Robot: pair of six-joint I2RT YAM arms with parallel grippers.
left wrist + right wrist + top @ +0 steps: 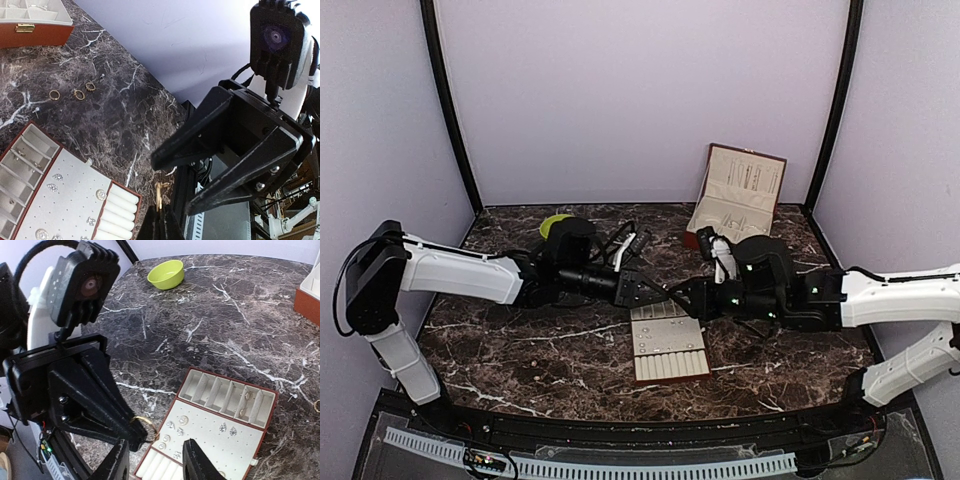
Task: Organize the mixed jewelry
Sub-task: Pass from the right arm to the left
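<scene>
Right wrist view, nearest first: the right gripper [157, 446] has its fingers spread and holds nothing. The gold ring [145, 426] hangs just ahead of them, roughly in line with the gap. Its hoop stands roughly upright, pinched at the rim by the clenched tips of the left gripper [136, 434]. The left arm alone carries it, and the coming move looks to be a handover to the right gripper.

Just below lies the slotted tray [230, 380], its ring rolls at the near end under the ring and studs [227, 429] on its pad. Well beyond sits the lime-green bowl [166, 274].

The left wrist view adds what that one lacks: the ring seen edge-on at the left fingertips, and three loose rings [79, 94] on the surface [130, 115] past the tray, near the open jewelry box [35, 35].
</scene>
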